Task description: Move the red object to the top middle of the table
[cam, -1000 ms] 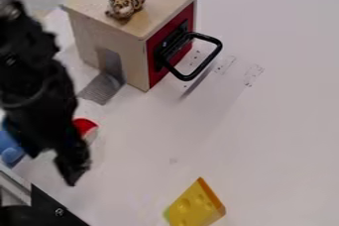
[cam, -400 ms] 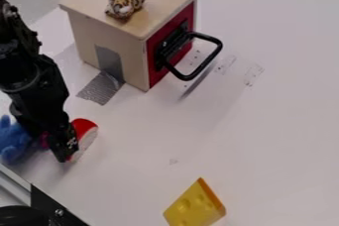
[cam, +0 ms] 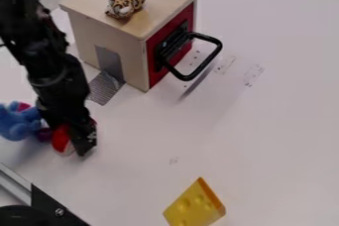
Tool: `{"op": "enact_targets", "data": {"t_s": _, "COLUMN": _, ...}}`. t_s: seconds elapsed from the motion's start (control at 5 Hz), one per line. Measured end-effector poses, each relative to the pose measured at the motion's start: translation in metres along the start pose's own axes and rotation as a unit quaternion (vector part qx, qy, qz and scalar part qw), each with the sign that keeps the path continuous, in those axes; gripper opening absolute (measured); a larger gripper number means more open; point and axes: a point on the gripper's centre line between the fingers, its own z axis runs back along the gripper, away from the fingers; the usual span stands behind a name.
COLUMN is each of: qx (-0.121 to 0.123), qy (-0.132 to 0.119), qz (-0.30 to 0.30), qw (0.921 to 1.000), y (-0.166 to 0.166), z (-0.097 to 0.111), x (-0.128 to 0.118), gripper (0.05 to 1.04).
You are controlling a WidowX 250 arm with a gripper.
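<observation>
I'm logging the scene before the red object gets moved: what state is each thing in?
Red object: on the table, partly hidden by the gripper; whether it is gripped, I cannot tell
Gripper: low, at the red object
Red door: shut, its black handle sticking out
Wooden box: upright
Spotted toy: on the box's top
Cheese wedge: whole, on the table
</observation>
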Motion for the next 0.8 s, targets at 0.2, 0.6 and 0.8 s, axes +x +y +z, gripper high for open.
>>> {"op": "enact_targets", "data": {"t_s": 0.2, "qx": -0.002, "qy": 0.003, "qz": -0.009, "qw": 1.0, "y": -0.016, "z": -0.005, "x": 0.012, "gripper": 0.681}}
{"op": "enact_targets", "data": {"t_s": 0.6, "qx": 0.036, "qy": -0.006, "qz": -0.026, "qw": 0.999, "y": -0.067, "z": 0.048, "x": 0.047, "gripper": 0.585}}
{"op": "enact_targets", "data": {"t_s": 0.8, "qx": 0.037, "qy": -0.001, "qz": -0.007, "qw": 0.9993, "y": -0.091, "z": 0.083, "x": 0.079, "gripper": 0.585}}
